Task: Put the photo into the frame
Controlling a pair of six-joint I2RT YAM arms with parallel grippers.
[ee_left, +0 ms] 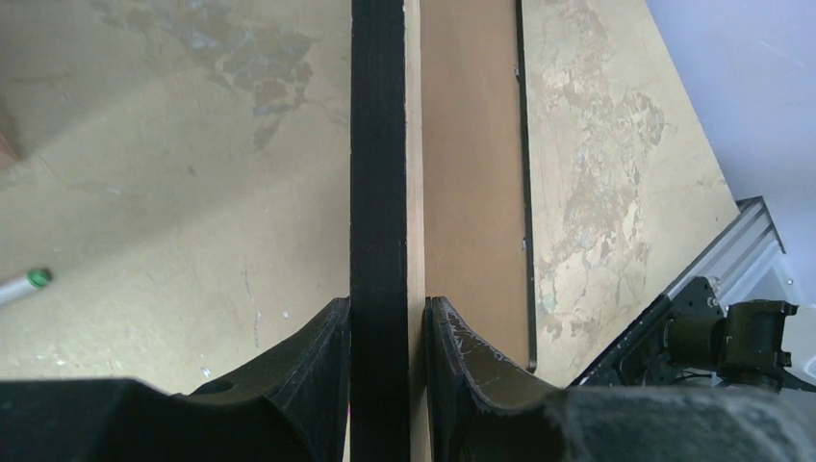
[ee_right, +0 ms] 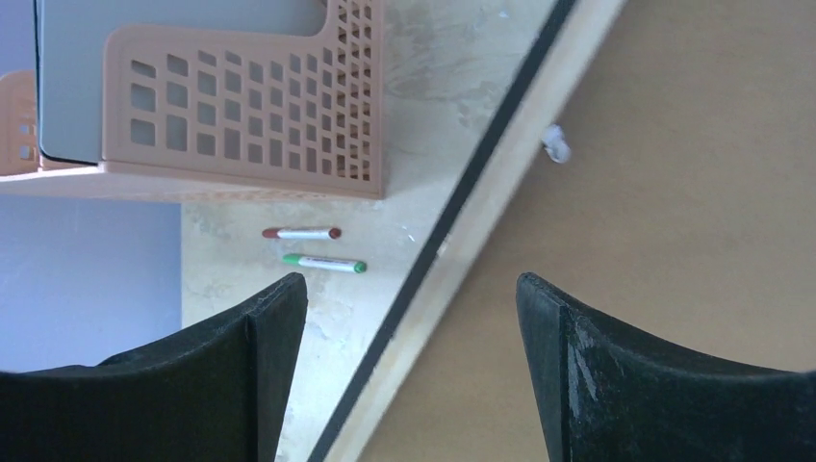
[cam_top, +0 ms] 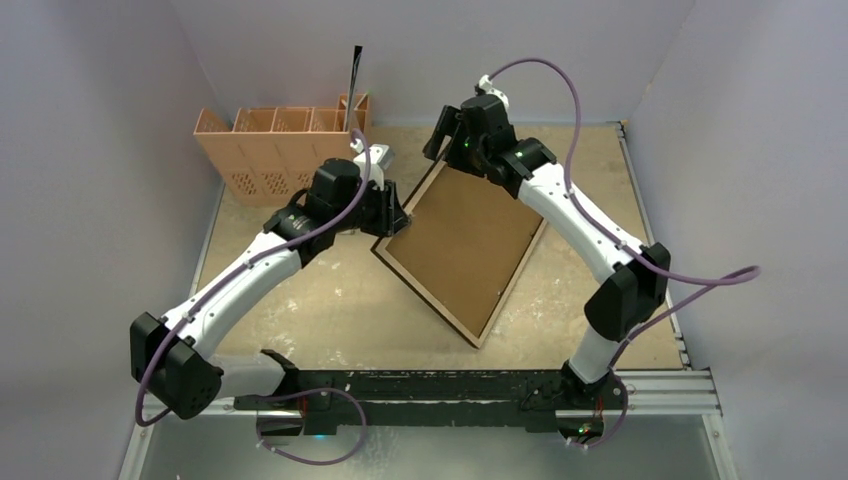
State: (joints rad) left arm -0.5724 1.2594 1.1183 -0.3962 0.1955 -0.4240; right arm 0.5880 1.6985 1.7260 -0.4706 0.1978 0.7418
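From above, we see the frame [cam_top: 462, 250] held tilted, brown back up, above the centre of the table [cam_top: 330, 300], with the left gripper [cam_top: 392, 215] at its 10 o'clock edge and the right gripper [cam_top: 440, 140] at 12. In the left wrist view, our fingers [ee_left: 322, 346] pinch the frame's black-and-wood edge. In the right wrist view, the fingers [ee_right: 274, 327] stand wide apart over that edge, gripping nothing.

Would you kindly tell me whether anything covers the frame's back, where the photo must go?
Yes: the brown backing board lies in the back of the frame, covering the opening. The photo itself is not in view.
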